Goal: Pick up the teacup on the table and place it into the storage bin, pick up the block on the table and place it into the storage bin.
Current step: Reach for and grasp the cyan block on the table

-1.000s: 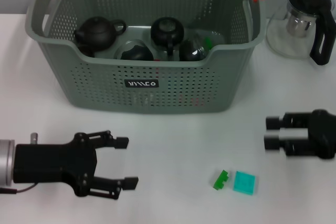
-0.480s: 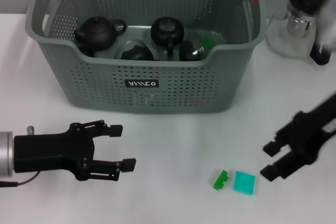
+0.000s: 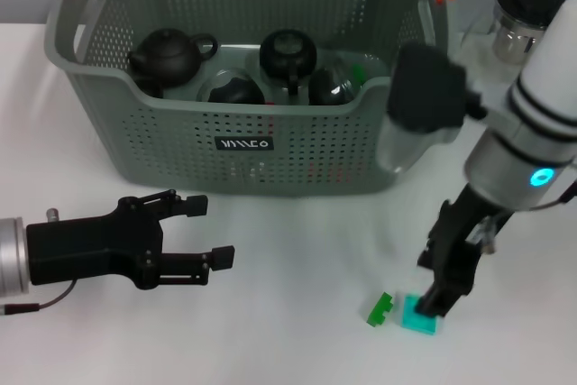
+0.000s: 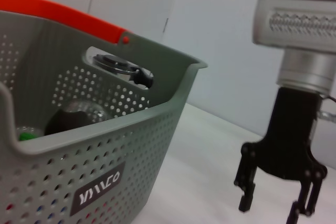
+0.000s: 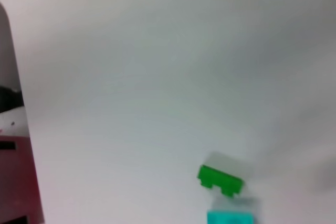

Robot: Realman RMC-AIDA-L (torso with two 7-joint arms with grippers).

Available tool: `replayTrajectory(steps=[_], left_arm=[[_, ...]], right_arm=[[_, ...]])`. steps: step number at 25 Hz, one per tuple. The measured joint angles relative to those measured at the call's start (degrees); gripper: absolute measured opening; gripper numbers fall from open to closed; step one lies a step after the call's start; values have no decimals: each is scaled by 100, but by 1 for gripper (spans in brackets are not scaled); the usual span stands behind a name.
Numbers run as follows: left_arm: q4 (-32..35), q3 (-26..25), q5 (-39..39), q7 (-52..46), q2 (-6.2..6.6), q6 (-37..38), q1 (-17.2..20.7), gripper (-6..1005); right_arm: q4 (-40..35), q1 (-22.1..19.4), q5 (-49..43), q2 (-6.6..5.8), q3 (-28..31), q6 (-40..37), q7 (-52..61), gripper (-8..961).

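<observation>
Teal block [image 3: 420,315] + green block [image 3: 380,307]; right tool [image 3: 441,297] above; 1 bin [image 3: 261,146].

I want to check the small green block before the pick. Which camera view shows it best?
The right wrist view shows the green block best: nothing covers it, and its notched edge is plain, with the teal block just beside it. The head view shows it smaller, next to the right gripper. The left wrist view does not show it.

The white table [image 3: 297,241] carries the storage bin [image 3: 252,146] far, a glass teapot [image 3: 509,38] far right, and green block [image 3: 380,308] beside teal block [image 3: 416,320] near right.
</observation>
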Motion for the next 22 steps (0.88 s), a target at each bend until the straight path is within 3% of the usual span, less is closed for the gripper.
replayTrajectory(steps=[8,22], left_arm=[[-90,-49,10,2,9,-181,-4,932],[-90,-49,22,1,9,-269,-27,932]], right_arm=[[37,-375,465,5,-993,628,407,669],[-34,-507,457,-18,-1202,938,527,669]])
